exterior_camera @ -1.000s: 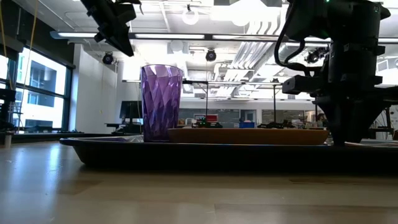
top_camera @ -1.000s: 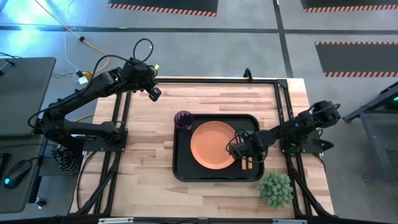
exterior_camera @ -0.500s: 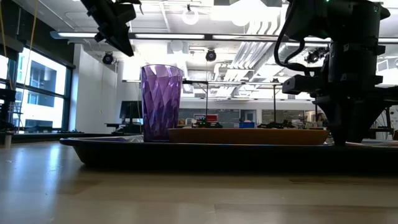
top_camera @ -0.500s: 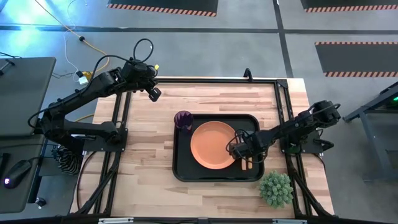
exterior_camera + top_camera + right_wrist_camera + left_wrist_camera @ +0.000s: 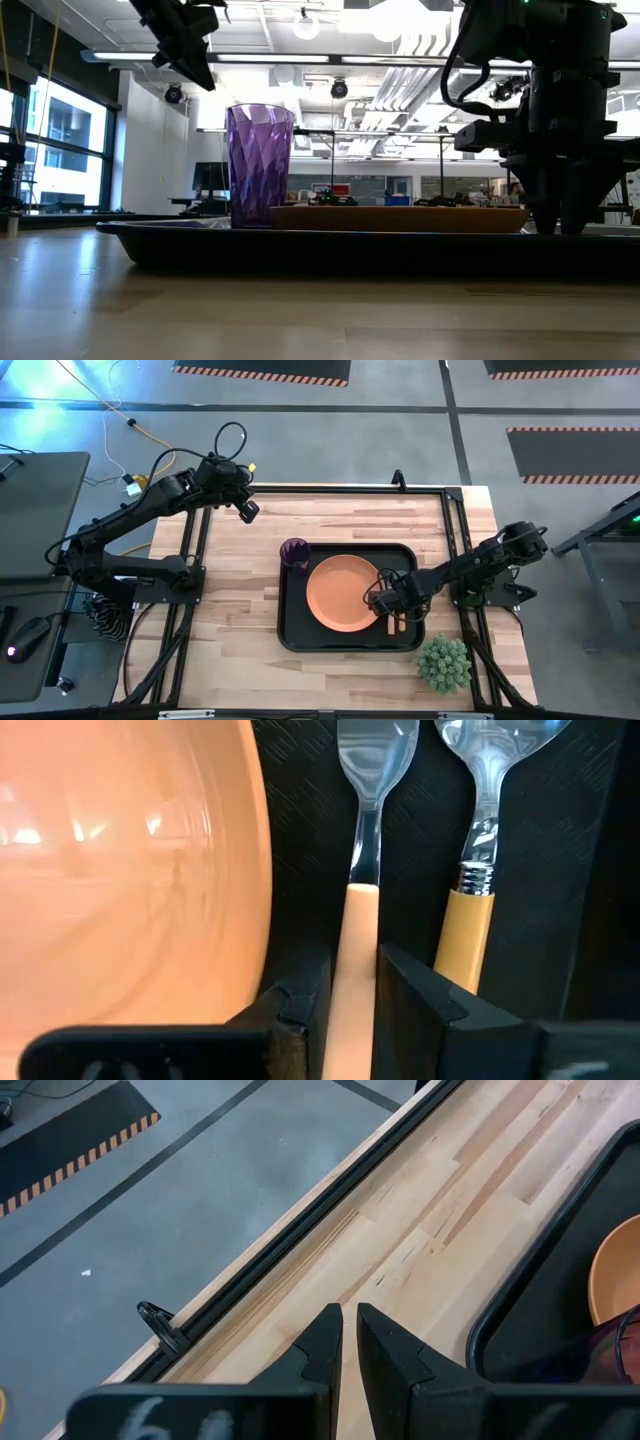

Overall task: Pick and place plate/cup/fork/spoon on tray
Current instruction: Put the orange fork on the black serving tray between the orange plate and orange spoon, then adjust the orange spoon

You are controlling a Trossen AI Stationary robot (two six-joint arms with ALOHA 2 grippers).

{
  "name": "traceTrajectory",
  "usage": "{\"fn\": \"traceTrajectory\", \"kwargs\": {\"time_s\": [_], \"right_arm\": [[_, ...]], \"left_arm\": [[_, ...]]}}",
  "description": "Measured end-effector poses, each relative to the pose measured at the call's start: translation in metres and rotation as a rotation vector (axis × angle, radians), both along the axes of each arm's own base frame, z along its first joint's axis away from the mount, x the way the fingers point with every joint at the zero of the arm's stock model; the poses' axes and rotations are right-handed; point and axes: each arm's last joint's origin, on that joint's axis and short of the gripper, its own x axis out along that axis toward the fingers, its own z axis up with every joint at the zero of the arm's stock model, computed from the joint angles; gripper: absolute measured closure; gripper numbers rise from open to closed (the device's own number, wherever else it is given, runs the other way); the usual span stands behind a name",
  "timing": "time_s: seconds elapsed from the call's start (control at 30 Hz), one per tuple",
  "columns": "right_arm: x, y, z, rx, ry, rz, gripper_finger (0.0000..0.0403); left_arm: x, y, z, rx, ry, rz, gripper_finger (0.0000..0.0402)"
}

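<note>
Resting low over the tray (image 5: 295,630), the right claw (image 5: 396,622) straddles the pale handle of the fork (image 5: 362,870), its two fingers (image 5: 300,995) close on either side of the handle; whether they actually press it cannot be told. The fork lies on the tray floor between the plate (image 5: 342,593) and the spoon (image 5: 480,850), which lies just beside it. The plate sits in the middle of the tray, and the cup (image 5: 294,553) stands upright in the tray's far left corner, just beside the plate. The left claw (image 5: 247,510) hangs above the bare tabletop (image 5: 230,610) near its far left edge, fingers nearly together and holding nothing.
</note>
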Motion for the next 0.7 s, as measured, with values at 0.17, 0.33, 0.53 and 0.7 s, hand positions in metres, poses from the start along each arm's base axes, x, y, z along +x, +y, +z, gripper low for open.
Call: {"fn": "traceTrajectory", "kwargs": {"time_s": [0.17,0.33,0.53,0.7], "right_arm": [[0.000,0.000,0.000,0.000,0.000,0.000,0.0323],[-0.001,0.000,0.005,0.003,-0.012,0.000,0.0323],[-0.007,-0.002,0.017,-0.010,0.020,-0.001,0.0322],[-0.012,-0.004,0.027,-0.031,0.092,0.001,0.0322]], "left_arm": [[0.000,0.000,0.000,0.000,0.000,0.000,0.0378],[0.000,0.000,0.000,0.000,0.000,0.000,0.0378],[0.000,0.000,0.000,0.000,0.000,0.000,0.0378],[0.000,0.000,0.000,0.000,-0.001,0.000,0.0378]]}}
